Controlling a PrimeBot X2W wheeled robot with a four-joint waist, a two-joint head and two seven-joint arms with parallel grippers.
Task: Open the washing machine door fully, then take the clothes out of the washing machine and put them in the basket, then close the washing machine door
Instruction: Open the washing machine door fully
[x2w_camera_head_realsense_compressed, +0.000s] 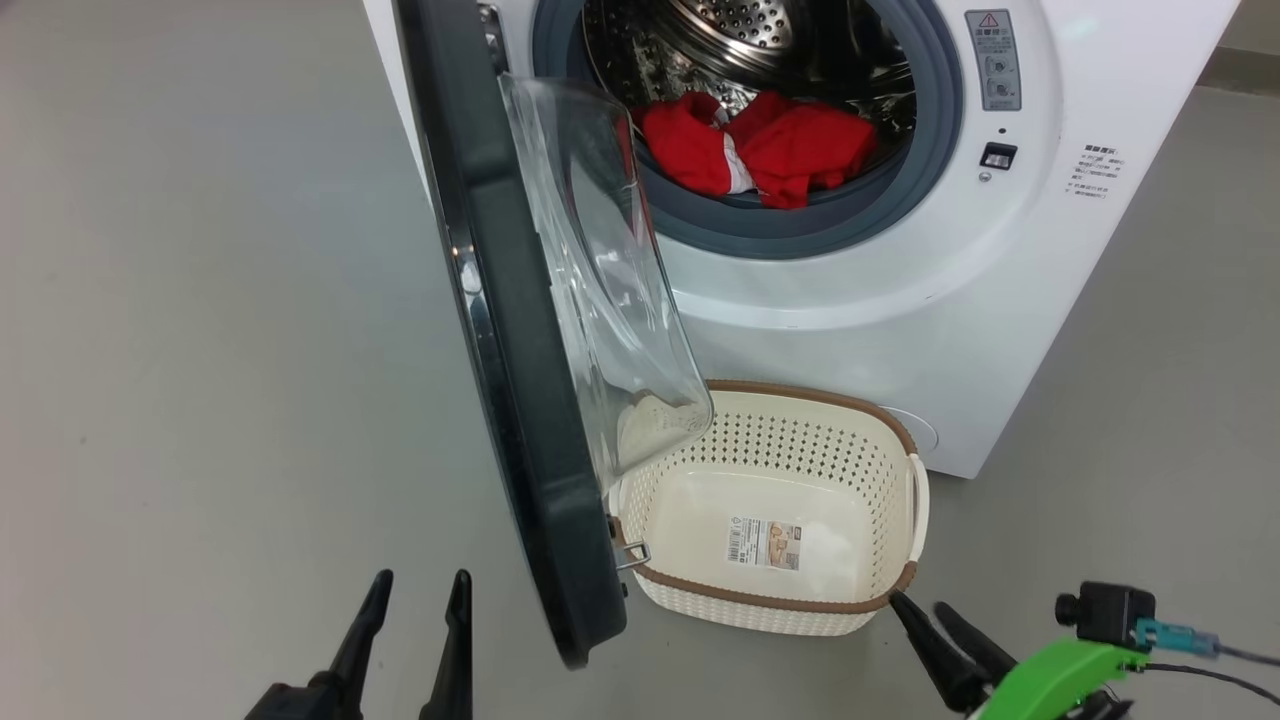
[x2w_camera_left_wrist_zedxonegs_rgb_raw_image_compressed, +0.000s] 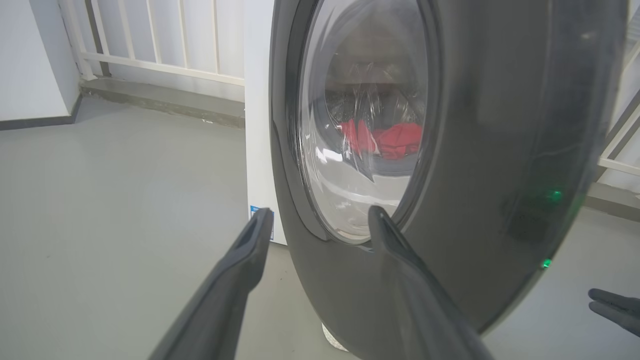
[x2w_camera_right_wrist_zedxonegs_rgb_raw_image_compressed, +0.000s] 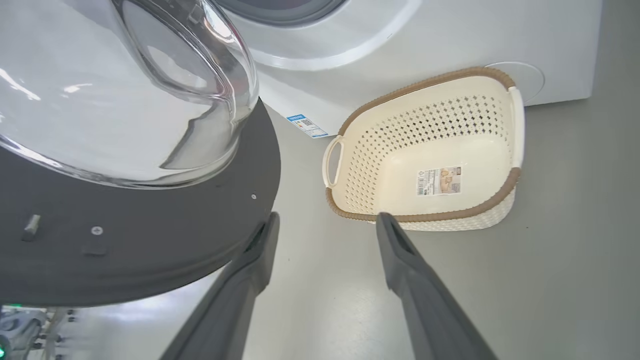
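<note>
The clothes (x2w_camera_head_realsense_compressed: 770, 150), a red heap with a strip of white, lie low at the front of the steel drum (x2w_camera_head_realsense_compressed: 740, 30) of the washing machine (x2w_camera_head_realsense_compressed: 900, 300). They rest against the grey-blue rubber ring (x2w_camera_head_realsense_compressed: 800, 225), well apart from both claws.

The washing machine door (x2w_camera_head_realsense_compressed: 520, 380) stands partly open, edge-on to the head view, between the two claws. The left claw (x2w_camera_head_realsense_compressed: 420, 590) is on its outer side, near the lower rim. Its fingers are spread wide and hold nothing. In the left wrist view one finger crosses the black rim, but whether it touches I cannot tell.

The right claw (x2w_camera_head_realsense_compressed: 920, 603) is on the door's inner side, well above the floor (x2w_camera_head_realsense_compressed: 200, 350). It too is spread wide and grips nothing. In the head view its tips appear just beside the near right corner of the basket (x2w_camera_head_realsense_compressed: 800, 440).

The basket sits on the floor in front of the machine, just beside the door's inner face (the glass bowl (x2w_camera_head_realsense_compressed: 600, 280) overhangs its far left corner). Its cream bottom carries a label sticker (x2w_camera_head_realsense_compressed: 763, 542).
</note>
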